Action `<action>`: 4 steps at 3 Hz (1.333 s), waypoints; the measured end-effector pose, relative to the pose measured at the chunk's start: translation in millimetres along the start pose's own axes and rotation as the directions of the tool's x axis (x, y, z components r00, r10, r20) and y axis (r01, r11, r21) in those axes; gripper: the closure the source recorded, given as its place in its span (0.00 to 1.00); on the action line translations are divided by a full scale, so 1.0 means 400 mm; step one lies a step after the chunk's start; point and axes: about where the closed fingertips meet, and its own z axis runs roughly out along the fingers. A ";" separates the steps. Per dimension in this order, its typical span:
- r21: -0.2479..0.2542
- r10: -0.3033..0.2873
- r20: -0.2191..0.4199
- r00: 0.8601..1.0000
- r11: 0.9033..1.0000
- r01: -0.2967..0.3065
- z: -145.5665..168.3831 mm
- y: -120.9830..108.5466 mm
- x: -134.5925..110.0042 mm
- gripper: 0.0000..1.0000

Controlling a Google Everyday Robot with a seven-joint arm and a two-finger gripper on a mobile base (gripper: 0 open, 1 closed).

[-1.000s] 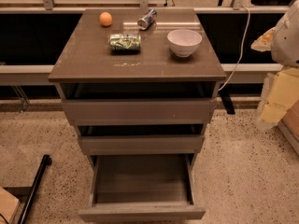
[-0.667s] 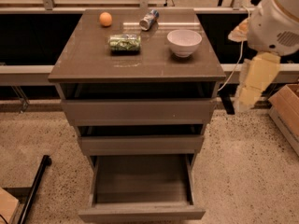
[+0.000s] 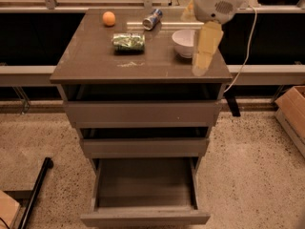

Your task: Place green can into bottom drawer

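Note:
The green can [image 3: 128, 41] lies on its side on the cabinet top [image 3: 95, 61], left of centre. The bottom drawer [image 3: 145, 218] is pulled out far, and its dark grey inside shows nothing in it. My gripper [image 3: 201, 63] hangs from the white arm at the upper right, over the right part of the cabinet top. It is in front of the white bowl and well to the right of the green can, apart from it. It holds nothing that I can see.
A white bowl [image 3: 182, 41], a silver-blue can [image 3: 152, 19] and an orange ball [image 3: 109, 18] are on the cabinet top. The two upper drawers are slightly out. A cardboard box [image 3: 293, 109] stands at the right and a black pole [image 3: 35, 194] lies at the lower left.
The arm and gripper have swung in from the right edge of the view to over the right part of the cabinet top. The objects and drawers have not moved.

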 end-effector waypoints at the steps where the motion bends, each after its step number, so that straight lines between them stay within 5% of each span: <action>1: 0.066 -0.019 0.042 0.999 0.998 0.016 -0.030 -0.068 -0.047 0.00; 2: 0.078 -0.007 0.092 0.996 0.997 0.000 0.008 -0.075 -0.061 0.00; 4: 0.147 -0.023 0.173 0.985 0.989 -0.002 0.117 -0.260 -0.157 0.00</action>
